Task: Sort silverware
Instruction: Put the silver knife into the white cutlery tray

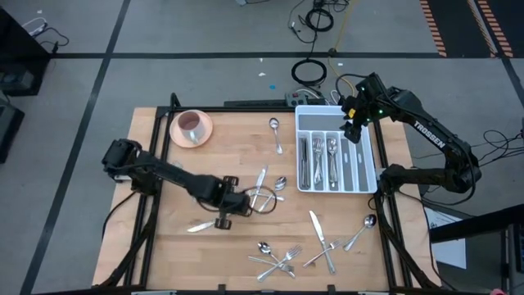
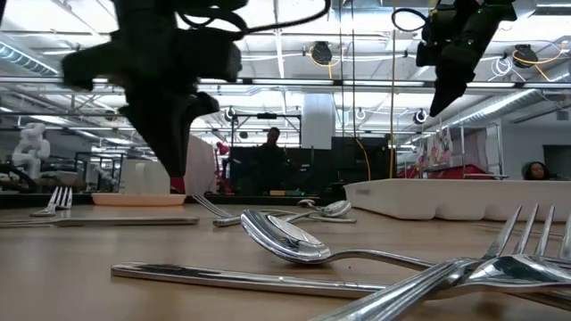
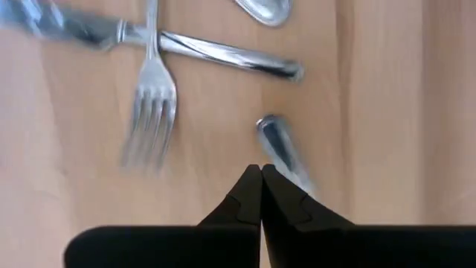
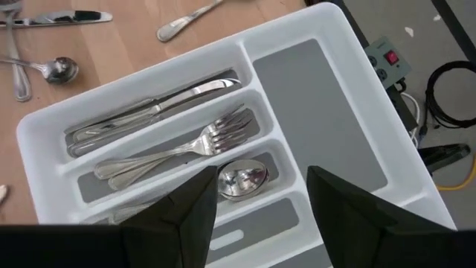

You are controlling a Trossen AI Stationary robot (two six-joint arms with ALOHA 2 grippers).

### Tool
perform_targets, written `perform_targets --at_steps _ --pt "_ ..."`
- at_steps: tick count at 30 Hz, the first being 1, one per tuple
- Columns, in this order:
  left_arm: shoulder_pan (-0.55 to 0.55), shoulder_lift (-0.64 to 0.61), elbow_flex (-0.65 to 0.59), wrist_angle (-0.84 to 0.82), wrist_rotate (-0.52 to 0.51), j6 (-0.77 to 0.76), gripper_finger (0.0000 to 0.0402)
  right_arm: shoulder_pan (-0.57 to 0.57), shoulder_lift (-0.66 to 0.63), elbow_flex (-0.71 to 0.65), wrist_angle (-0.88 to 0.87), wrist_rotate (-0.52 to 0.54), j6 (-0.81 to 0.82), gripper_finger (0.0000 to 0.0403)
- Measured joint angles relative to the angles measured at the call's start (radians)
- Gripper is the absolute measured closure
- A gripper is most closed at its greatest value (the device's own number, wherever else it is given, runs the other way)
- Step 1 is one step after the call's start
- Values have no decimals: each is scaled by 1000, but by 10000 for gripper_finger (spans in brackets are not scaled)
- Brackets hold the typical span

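Forks (image 1: 278, 260) and spoon (image 1: 264, 247) lie by the table's (image 1: 164, 246) near edge; left pincer (image 1: 246, 199) is closed empty mid-table, right pincer (image 1: 354, 131) gapes over the tray (image 1: 370, 164).

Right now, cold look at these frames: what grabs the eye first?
The white divided tray at the table's far right, with knives, forks and a spoon already lying in separate slots, and the right claw open above it. Next, loose silverware scattered along the near edge. The left claw is shut low over the table's middle, beside a fork.
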Motion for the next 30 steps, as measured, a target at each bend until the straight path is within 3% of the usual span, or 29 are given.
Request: perform_targets --at_steps 4,6,10,15,20,30 --pt "50 -2 14 10 243 -358 366 0 0 0 1 -2 -15 201" --pt "59 -2 14 10 290 -533 341 0 0 0 3 -2 -15 197" --pt "33 -2 14 -23 282 -740 291 0 0 0 16 -3 -17 188" --pt "-27 3 -7 -20 161 -955 237 0 0 0 33 -49 -30 184" --pt "-89 3 -35 -16 137 -971 212 0 0 0 63 -80 -37 183" --pt "-118 7 -52 -94 158 -705 209 0 0 0 72 -81 -26 183"
